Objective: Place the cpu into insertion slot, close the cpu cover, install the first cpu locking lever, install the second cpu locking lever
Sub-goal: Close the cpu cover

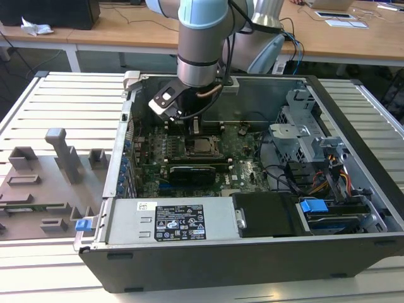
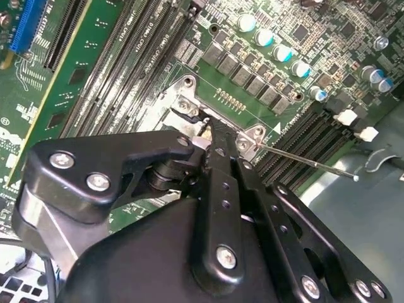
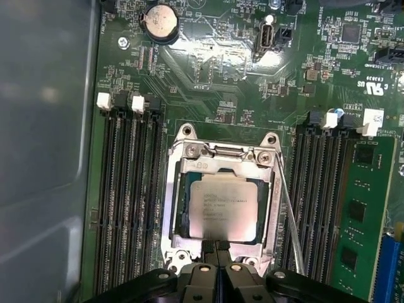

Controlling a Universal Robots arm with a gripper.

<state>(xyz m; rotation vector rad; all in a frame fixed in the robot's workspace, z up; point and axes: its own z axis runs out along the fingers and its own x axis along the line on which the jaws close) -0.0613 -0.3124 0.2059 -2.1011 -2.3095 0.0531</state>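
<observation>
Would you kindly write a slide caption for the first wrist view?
Gripper at the edge of the cover closed over the seated chip.

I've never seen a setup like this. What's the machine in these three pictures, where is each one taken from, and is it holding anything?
It is a robot arm reaching into an open computer case that lies on a slatted table. The exterior view comes from a camera off the arm; both wrist views come from cameras riding on the arm, looking past its gripper at the green motherboard. In the first wrist view the cpu, a silvery square chip, sits in the insertion slot, with the cpu cover, a thin metal frame, lying around it and a thin lever running beside it. The gripper's fingers are drawn together at the cover's edge; whether they pinch anything I cannot tell. On the exterior view's left a grey tray of holders lies on the table.
</observation>
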